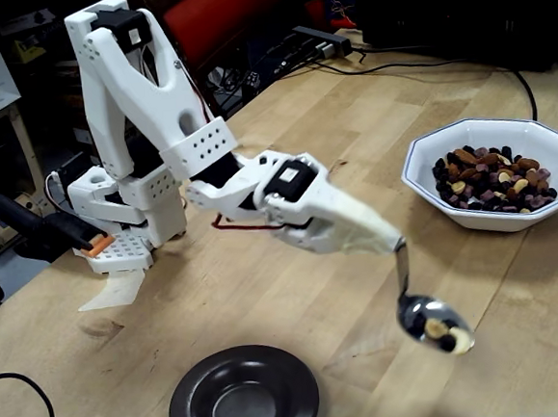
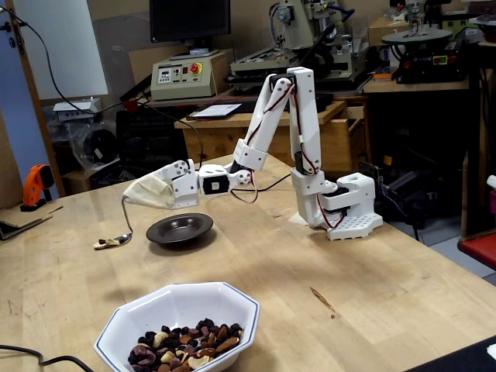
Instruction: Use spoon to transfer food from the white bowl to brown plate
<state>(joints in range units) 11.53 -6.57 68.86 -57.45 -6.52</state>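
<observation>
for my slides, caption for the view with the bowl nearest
Arm carries a loaded spoon beside the brown plate, away from the white bowl.

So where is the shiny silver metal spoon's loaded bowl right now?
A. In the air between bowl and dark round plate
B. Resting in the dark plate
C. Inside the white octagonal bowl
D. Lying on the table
A: the spoon hangs clear of both the white bowl and the dark plate, carrying food pieces.
</observation>
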